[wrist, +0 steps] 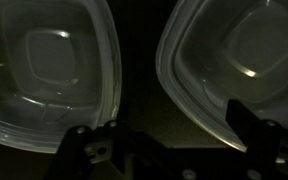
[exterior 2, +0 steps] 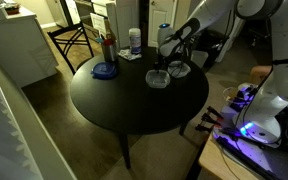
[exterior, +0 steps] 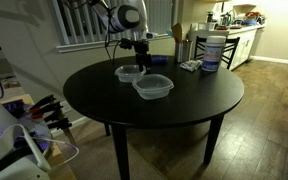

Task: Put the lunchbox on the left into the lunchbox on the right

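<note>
The black gripper (wrist: 170, 135) hangs wide open, empty; I'd shift toward ten o'clock, straddle the rim of the clear plastic lunchbox (wrist: 44, 70); pinch gently.

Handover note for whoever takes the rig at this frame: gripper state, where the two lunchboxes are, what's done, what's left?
Gripper: open, holding nothing, hovers over the gap between the boxes.
Left clear plastic lunchbox and right clear plastic lunchbox (sides as in the wrist view): upright, side by side, apart, on the round dark table.
Done: nothing grasped, not nested.
Left: probably grip the right box's rim, lift it, and set it inside the left one.
</note>
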Controlling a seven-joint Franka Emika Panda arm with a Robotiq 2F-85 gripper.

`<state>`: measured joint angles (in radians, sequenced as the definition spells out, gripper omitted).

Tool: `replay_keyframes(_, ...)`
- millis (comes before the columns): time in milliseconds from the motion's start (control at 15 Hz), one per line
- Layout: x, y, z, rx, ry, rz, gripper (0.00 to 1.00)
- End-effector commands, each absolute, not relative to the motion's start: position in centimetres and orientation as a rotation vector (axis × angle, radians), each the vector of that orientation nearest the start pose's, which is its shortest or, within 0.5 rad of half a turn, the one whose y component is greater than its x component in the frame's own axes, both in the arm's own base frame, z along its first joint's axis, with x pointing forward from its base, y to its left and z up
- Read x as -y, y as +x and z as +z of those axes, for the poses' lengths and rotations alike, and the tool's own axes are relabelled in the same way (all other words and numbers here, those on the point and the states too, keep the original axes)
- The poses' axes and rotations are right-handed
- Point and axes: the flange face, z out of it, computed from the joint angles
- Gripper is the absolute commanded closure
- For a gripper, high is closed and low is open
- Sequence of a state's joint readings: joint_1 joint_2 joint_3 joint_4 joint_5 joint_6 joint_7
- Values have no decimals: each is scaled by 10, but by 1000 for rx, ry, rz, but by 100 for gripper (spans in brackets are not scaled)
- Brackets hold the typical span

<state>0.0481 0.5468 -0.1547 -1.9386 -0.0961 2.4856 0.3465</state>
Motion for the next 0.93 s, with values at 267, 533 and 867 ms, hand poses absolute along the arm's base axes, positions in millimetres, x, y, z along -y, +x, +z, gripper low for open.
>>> replay_keyframes(267,59,620,201,-438,-3319,59,59)
replay_keyframes(533,54,618,205,-421,-3327,52,85)
replay_keyframes(867,48,612,219,-418,-3321,23,96)
